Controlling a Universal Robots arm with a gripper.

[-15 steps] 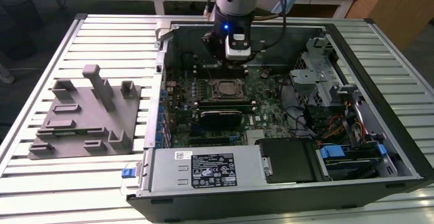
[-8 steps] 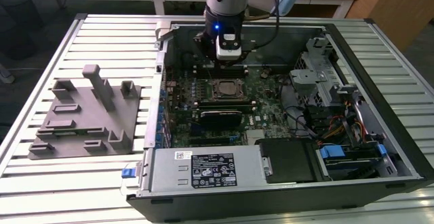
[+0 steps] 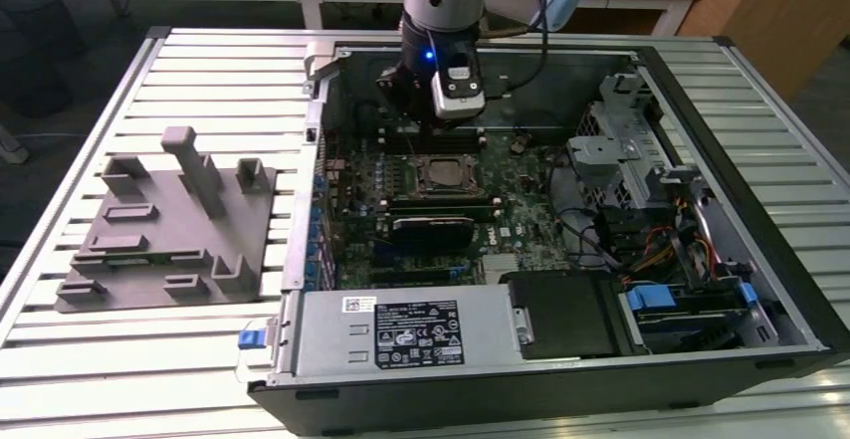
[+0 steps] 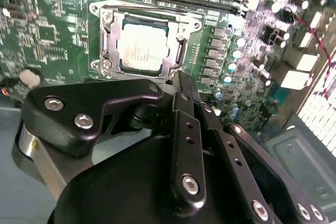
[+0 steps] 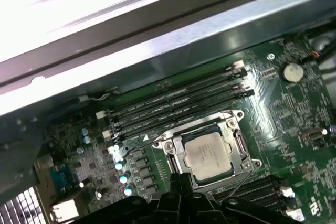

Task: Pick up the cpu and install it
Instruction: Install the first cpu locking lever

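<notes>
Second wrist view: the cpu (image 4: 144,45) lies seated in the metal-framed socket (image 4: 107,51) on the green motherboard (image 4: 47,24), in the upper middle of the frame. The gripper (image 4: 181,85) hangs just beside it, fingers together and holding nothing.

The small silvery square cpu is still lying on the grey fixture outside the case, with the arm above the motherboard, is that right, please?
Not quite. The small silvery square cpu sits in the metal-framed socket on the green motherboard, as both wrist views show. The arm is indeed above the motherboard.
</notes>
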